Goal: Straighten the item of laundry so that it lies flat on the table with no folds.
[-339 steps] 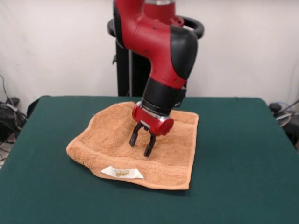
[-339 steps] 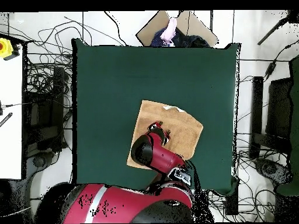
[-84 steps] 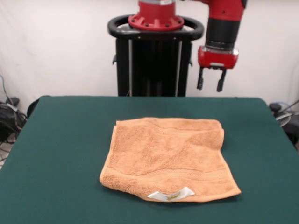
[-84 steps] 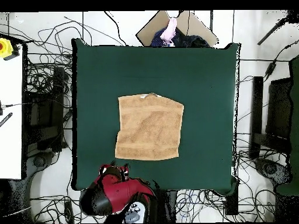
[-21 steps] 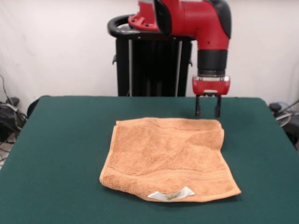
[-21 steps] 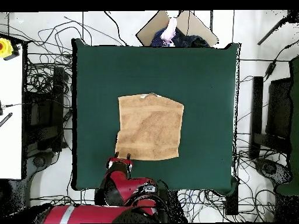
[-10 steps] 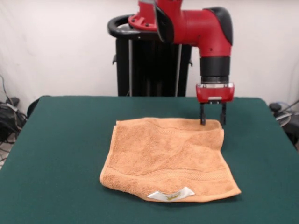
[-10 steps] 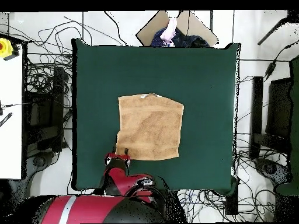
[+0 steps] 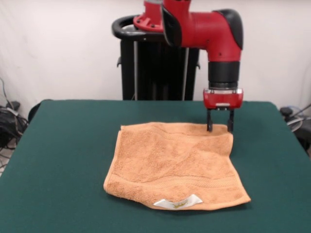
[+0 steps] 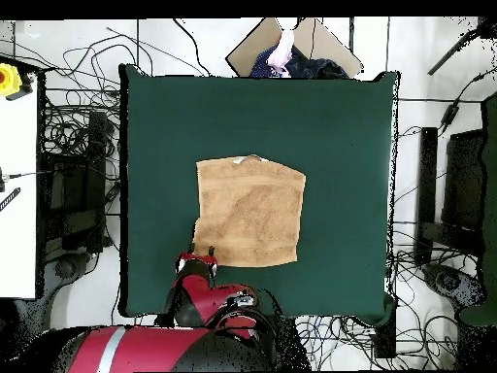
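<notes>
Towel [image 9: 175, 162], 1 item, orange-tan terry, roughly square. Lies spread on the dark green desk [image 9: 58, 160], near the middle of the cloth, with bare green on all 4 sides. Seen from above, the towel [image 10: 249, 212] sits a little toward the robot's side of the desk [image 10: 320, 126].

Surface: mostly flat. Woven band runs across near the front edge in the front view; a second band shows faintly near the far edge. A shallow crease crosses the middle diagonally. The far right corner in the front view looks slightly thick and rounded, as if doubled under. The front left corner is also rounded and a little raised.

Label [image 9: 178, 202]: 1, small, white, with a yellow mark, sticking out at the front edge. From above it shows as a pale sliver [image 10: 254, 156] at the edge farthest from the robot.

Tool [image 9: 219, 126]: 2 dark fingers pointing straight down, set apart with a clear gap between them, gripping nothing. Tips stand at the towel's far right corner in the front view, at or just above the cloth; contact cannot be told. From above, the tool [image 10: 198, 255] sits at the towel's corner nearest the robot.

Arm [image 9: 214, 34]: red and black, reaching down vertically to the tool.
</notes>
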